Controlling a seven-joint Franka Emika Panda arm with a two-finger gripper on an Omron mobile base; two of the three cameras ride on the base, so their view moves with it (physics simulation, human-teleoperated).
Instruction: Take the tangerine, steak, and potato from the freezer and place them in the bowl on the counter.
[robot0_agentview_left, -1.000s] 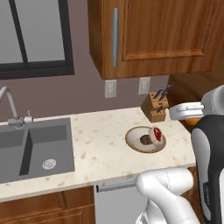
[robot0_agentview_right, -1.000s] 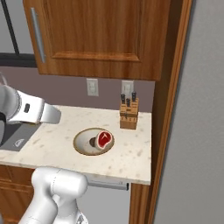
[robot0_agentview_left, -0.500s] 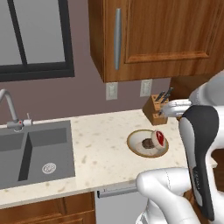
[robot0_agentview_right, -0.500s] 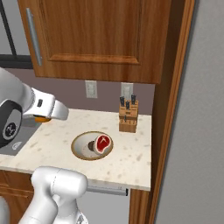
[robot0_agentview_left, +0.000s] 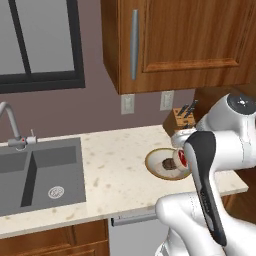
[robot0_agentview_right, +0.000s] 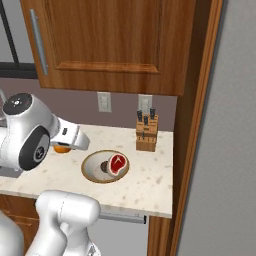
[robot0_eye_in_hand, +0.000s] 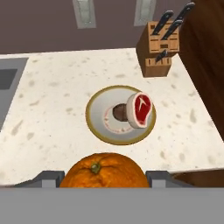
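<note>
Steak (robot0_eye_in_hand: 140, 109) and potato (robot0_eye_in_hand: 119, 113) already in bowl (robot0_eye_in_hand: 97, 126) on bench (robot0_eye_in_hand: 48, 96). Tool (robot0_eye_in_hand: 104, 175) grasping tangerine (robot0_eye_in_hand: 104, 171), near bowl. You have one item left: carry over bowl, release.

1. Honestly I'm not seeing any readable text, labels, brands or numbers anywhere.
2. The knife block (robot0_agentview_right: 145, 133), wall outlets (robot0_agentview_right: 104, 101) and cabinet doors (robot0_agentview_right: 112, 40) are all looking totally blank.
</note>
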